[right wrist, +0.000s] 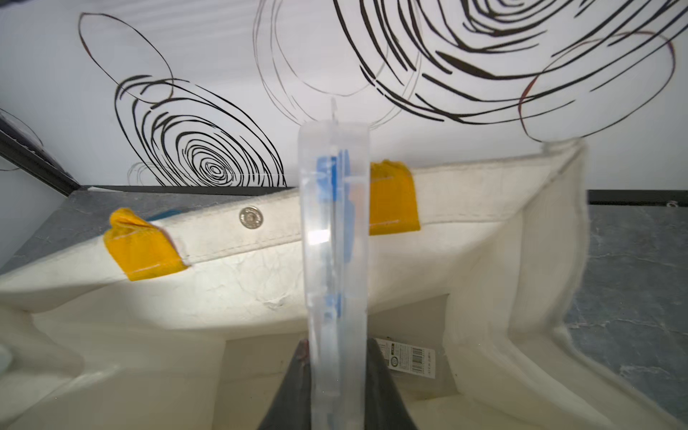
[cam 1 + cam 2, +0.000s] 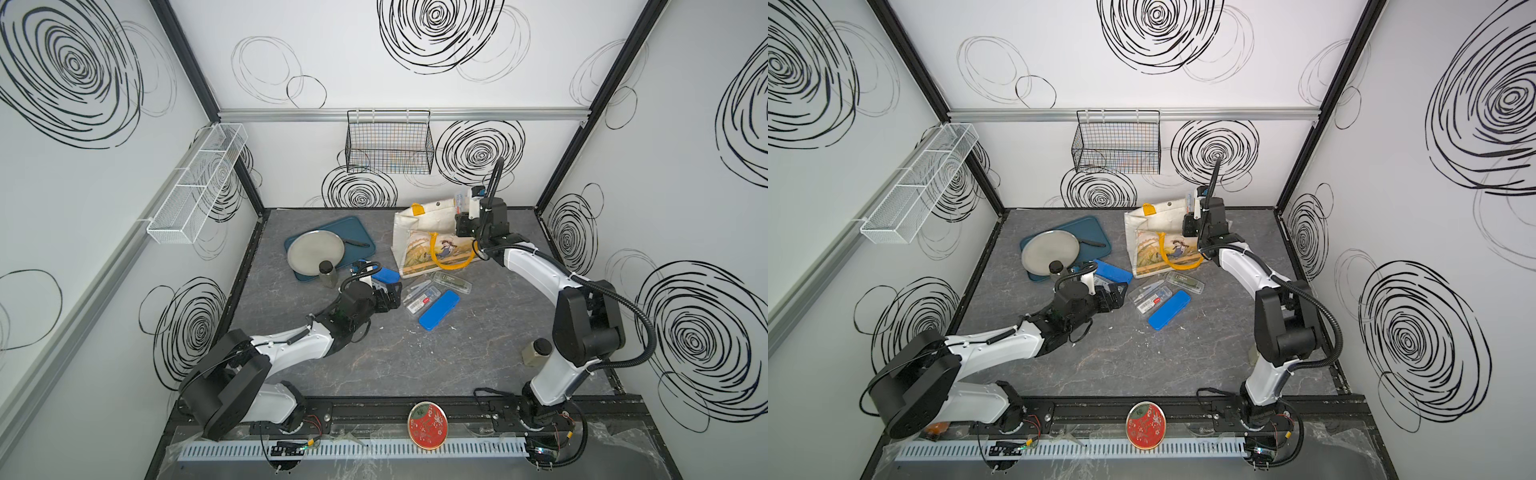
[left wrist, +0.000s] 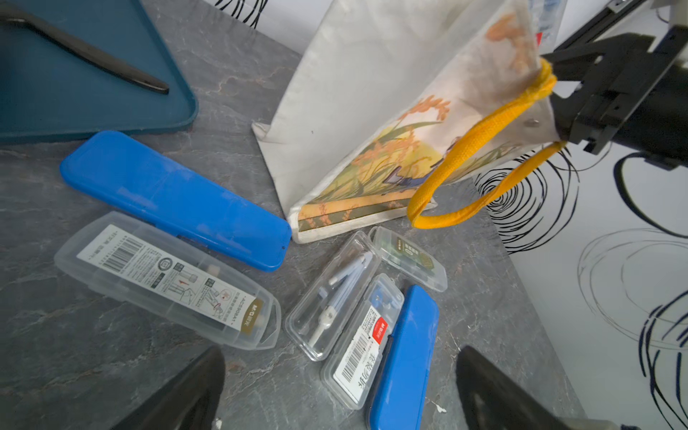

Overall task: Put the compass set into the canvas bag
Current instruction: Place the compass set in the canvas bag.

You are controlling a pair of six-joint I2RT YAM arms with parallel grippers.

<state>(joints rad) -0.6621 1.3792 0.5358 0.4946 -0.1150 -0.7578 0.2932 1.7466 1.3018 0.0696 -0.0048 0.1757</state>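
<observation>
The cream canvas bag stands open at the back of the table, its yellow handle hanging over the printed front. My right gripper is shut on a clear compass set case with blue parts, held upright over the bag's mouth. A labelled case lies on the bag's floor. My left gripper hangs open, holding nothing, over the loose cases. One clear case shows a white compass.
Blue cases and clear cases lie in front of the bag. A teal tray with a black-handled frying pan sits at the back left, a jar beside it. Another jar stands near the right arm.
</observation>
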